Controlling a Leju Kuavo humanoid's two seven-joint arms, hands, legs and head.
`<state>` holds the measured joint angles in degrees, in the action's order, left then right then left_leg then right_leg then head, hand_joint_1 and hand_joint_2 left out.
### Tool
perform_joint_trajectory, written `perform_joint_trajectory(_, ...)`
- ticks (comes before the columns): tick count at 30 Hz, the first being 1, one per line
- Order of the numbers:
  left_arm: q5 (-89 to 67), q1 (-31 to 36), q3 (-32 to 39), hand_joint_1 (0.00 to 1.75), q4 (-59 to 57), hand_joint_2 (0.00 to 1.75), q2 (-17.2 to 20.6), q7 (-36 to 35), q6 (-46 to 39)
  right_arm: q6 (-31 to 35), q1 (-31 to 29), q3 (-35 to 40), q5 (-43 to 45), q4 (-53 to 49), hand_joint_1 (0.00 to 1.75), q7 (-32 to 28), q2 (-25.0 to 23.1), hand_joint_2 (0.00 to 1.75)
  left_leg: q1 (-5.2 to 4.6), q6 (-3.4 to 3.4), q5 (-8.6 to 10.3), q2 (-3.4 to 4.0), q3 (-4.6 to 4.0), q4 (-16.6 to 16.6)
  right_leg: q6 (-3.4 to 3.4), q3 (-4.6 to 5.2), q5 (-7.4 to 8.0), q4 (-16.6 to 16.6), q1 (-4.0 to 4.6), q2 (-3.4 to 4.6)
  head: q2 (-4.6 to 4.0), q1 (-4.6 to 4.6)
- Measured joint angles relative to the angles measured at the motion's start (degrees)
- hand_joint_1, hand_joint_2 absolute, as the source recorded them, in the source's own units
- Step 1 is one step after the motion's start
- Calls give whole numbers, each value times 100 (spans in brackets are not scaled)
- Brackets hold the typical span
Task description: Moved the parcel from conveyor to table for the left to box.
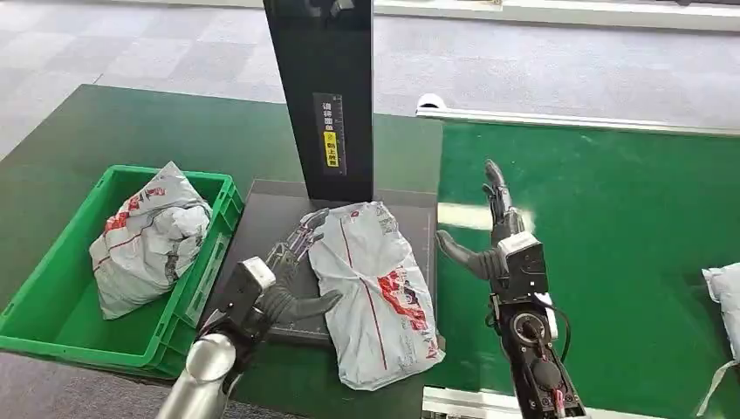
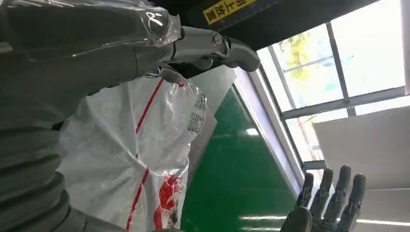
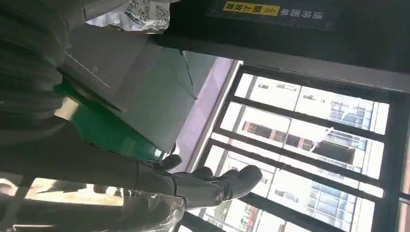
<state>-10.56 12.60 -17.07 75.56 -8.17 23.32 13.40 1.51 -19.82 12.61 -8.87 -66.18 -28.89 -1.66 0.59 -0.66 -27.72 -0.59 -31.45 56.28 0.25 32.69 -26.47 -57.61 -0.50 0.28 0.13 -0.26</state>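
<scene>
Green crate (image 1: 52, 336) at desk's left edge, grey parcel inside (image 1: 148, 240). Left hand (image 1: 284, 279) reaches forward, fingers spread flat against left side of parcel (image 1: 375, 292) on dark scale plate (image 1: 262, 209); no grasp visible. Black post (image 1: 323, 87) behind. Right hand (image 1: 502, 240) open, empty, fingers extended above green conveyor (image 1: 611, 244). Another parcel (image 1: 724, 305) at conveyor's right edge. Grey carpet beyond; windows in wrist views.

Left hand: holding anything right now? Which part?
Left hand touches the upper left edge of the grey plastic mailer parcel on the dark platform; a closed grip cannot be told.
</scene>
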Motion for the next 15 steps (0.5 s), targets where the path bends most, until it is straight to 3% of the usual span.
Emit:
perform_joint_trajectory(10,-956,1168,-921,0,-1516,175,-339,-660,-112,175,-56,-85,-120,-136,0,203,-120,175,-3,2,3,-1,-5,3,2,5,1,0,-3,-1,0,0)
perform_joint_trajectory(15,-2361,1658,-1569,0,-2493,175,-391,-1331,-330,177,153,-240,-304,-389,0,313,-170,175,-2,2,1,1,-8,2,1,10,1,0,-2,1,0,-2)
